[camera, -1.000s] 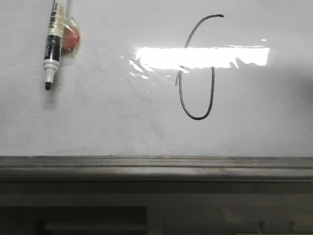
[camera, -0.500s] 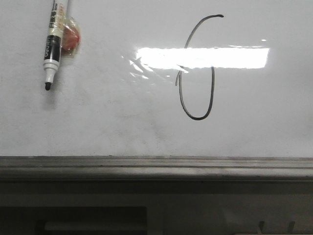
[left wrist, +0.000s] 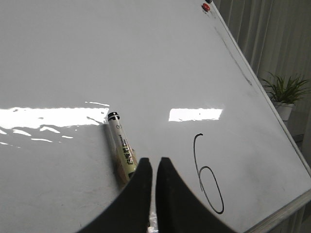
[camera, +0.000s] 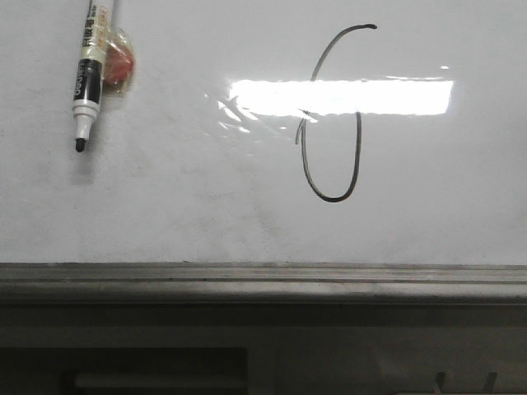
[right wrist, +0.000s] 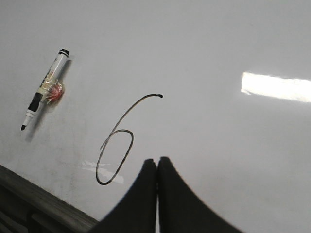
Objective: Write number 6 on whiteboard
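Observation:
The number 6 (camera: 333, 199) is a thin black loop with a curved tail on the whiteboard (camera: 165, 197), right of centre. The number 6 (left wrist: 219, 212) lies a little to the side of my left gripper (left wrist: 155, 160), whose fingers stand almost together with nothing between them. My right gripper (right wrist: 157, 161) is shut and empty, off the board surface beside the number 6 (right wrist: 106, 183). A white and black marker (camera: 86, 78) hangs uncapped on the board at upper left, tip down, with a red magnet (camera: 119, 66) taped to it. The marker (left wrist: 121, 148) sits just past the left fingers.
A grey metal ledge (camera: 263, 280) runs along the board's lower edge. A bright light glare (camera: 342, 96) crosses the 6. Red and black magnets (left wrist: 206, 7) sit at a far board corner; a potted plant (left wrist: 284, 92) and curtains stand beyond the board's edge.

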Controlling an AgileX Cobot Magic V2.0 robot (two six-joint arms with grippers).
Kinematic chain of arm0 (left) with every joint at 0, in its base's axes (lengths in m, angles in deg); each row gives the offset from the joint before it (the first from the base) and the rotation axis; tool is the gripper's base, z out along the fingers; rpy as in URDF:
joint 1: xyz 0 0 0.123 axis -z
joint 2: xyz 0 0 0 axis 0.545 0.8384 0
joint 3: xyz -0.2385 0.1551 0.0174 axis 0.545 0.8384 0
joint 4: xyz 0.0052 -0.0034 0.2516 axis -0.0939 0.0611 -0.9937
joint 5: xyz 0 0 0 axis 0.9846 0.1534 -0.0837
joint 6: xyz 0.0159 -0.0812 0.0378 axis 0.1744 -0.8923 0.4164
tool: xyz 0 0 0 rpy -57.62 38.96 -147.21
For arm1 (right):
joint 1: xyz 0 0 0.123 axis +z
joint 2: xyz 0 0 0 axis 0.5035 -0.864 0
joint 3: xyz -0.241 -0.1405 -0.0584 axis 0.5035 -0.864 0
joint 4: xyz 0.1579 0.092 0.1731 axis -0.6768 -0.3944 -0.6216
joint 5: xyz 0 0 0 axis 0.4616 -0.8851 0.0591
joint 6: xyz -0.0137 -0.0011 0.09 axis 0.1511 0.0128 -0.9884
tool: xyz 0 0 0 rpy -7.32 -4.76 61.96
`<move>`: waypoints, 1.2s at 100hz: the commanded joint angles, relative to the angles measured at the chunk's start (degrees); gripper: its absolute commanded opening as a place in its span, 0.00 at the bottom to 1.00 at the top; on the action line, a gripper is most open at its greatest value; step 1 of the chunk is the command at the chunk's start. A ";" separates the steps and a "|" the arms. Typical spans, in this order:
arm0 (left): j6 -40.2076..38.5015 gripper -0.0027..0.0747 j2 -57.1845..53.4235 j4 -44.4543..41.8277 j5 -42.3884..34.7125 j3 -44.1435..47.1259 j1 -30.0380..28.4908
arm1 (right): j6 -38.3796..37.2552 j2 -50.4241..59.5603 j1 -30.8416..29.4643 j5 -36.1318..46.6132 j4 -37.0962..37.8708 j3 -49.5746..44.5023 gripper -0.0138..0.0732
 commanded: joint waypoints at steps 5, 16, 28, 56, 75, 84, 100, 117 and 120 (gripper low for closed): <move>0.17 0.01 -1.60 0.13 -1.28 -1.48 -0.18 | 0.64 0.52 -0.37 2.62 -2.17 1.32 0.11; 0.17 0.01 -1.60 0.13 -1.28 -1.48 -0.18 | 0.64 0.52 -0.37 2.62 -2.17 1.32 0.11; 0.17 0.01 -1.60 0.13 -1.28 -1.48 -0.18 | 0.64 0.52 -0.37 2.62 -2.17 1.32 0.11; 0.17 0.01 -1.60 0.13 -1.28 -1.48 -0.18 | 0.64 0.52 -0.37 2.62 -2.17 1.32 0.11; 0.17 0.01 -1.60 -0.06 -1.28 -1.25 -0.18 | 0.64 0.52 -0.37 2.62 -2.17 1.32 0.11; -2.03 0.01 -0.83 -8.38 -1.04 -0.62 -0.28 | 0.64 0.52 -0.37 2.62 -2.17 1.32 0.11; -28.01 0.01 3.20 -36.50 -3.80 2.03 -6.27 | 0.64 0.52 -0.37 2.62 -2.17 1.32 0.11; -46.61 0.01 4.98 -57.85 -2.90 3.81 -19.22 | 0.64 0.52 -0.37 2.62 -2.17 1.32 0.11; -48.53 0.01 4.73 -60.90 -2.89 4.11 -21.70 | 0.64 0.52 -0.37 2.62 -2.17 1.32 0.11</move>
